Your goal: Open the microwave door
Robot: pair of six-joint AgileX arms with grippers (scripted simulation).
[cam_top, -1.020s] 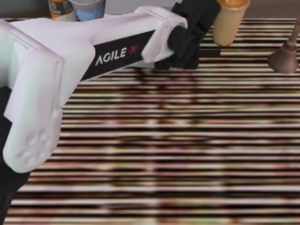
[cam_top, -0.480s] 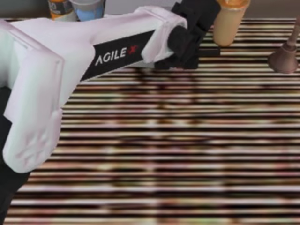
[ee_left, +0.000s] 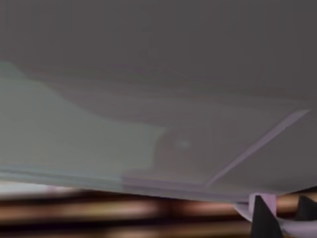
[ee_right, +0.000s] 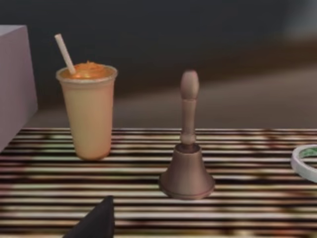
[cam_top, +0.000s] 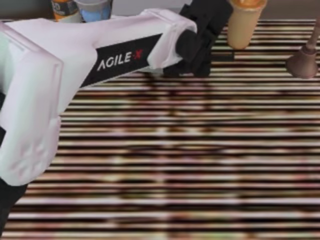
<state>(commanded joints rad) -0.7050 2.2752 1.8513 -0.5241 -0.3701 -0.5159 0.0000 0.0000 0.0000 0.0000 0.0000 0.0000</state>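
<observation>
The microwave door (ee_left: 173, 124) fills the left wrist view, its greyish window showing the pale teal interior. A slim pale handle (ee_left: 268, 200) runs along the door's edge, and my left gripper (ee_left: 283, 218) is shut on it, one dark fingertip on each side. In the top view my left gripper (cam_top: 200, 30) reaches to the table's far edge, covering most of the microwave (cam_top: 127, 6). The right wrist view shows the microwave's plain grey side panel (ee_right: 15, 84). My right gripper is outside the top view; one dark finger (ee_right: 99, 218) shows in its wrist view.
A tan cup (cam_top: 243, 25) (ee_right: 89, 114) of orange drink with a straw stands right of the microwave. A brown bell (cam_top: 303, 60) (ee_right: 187, 168) stands farther right. An orange can (cam_top: 65, 9) and a blue cup (cam_top: 93, 9) sit at the far left. A white-green ring (ee_right: 307, 161) lies beyond the bell.
My left arm has shifted slightly to the left and toward the near side, still holding the handle. Nothing else has moved.
</observation>
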